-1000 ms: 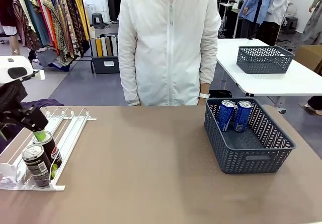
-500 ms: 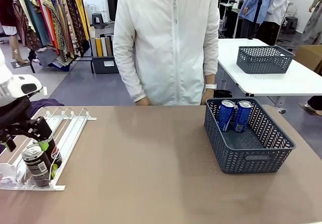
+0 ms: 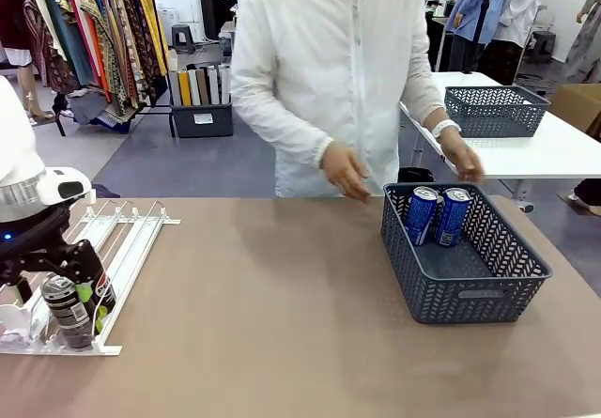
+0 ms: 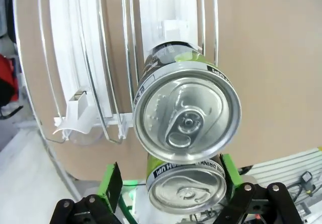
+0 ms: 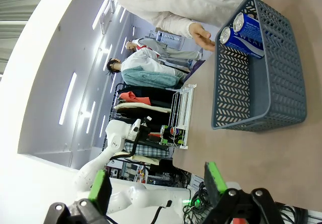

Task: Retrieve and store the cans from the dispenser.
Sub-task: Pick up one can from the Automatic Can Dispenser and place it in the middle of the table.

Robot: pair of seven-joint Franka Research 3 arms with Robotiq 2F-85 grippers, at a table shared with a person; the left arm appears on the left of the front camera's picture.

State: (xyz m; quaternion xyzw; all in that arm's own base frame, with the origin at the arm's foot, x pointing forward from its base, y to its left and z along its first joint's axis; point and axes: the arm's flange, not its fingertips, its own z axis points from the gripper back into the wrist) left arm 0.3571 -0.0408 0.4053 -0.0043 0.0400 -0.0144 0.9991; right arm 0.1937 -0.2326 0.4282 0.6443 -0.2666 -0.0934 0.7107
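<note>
Two dark cans with silver tops stand at the low end of the white dispenser (image 3: 131,239), the front can (image 3: 66,310) and the rear can (image 3: 101,291). My left gripper (image 3: 80,286) is lowered over them. In the left wrist view its green pads (image 4: 110,183) stand open on either side of one can (image 4: 186,194), with a gap on the left; the other can (image 4: 186,116) is just beyond, between the dispenser rails (image 4: 85,58). My right gripper (image 5: 157,183) is open and holds nothing, away from the table. Two blue cans (image 3: 421,213) (image 3: 454,216) stand in the basket.
The dark grey lattice basket (image 3: 470,291) sits at the right of the brown table. A person in white leans over the far edge, one hand (image 3: 343,169) near the basket's left corner, the other hand (image 3: 465,164) above its back rim. A second basket (image 3: 493,110) sits on a white table behind.
My left gripper has come down over the two cans in the dispenser. The person has leaned to the right and brought both hands toward the basket.
</note>
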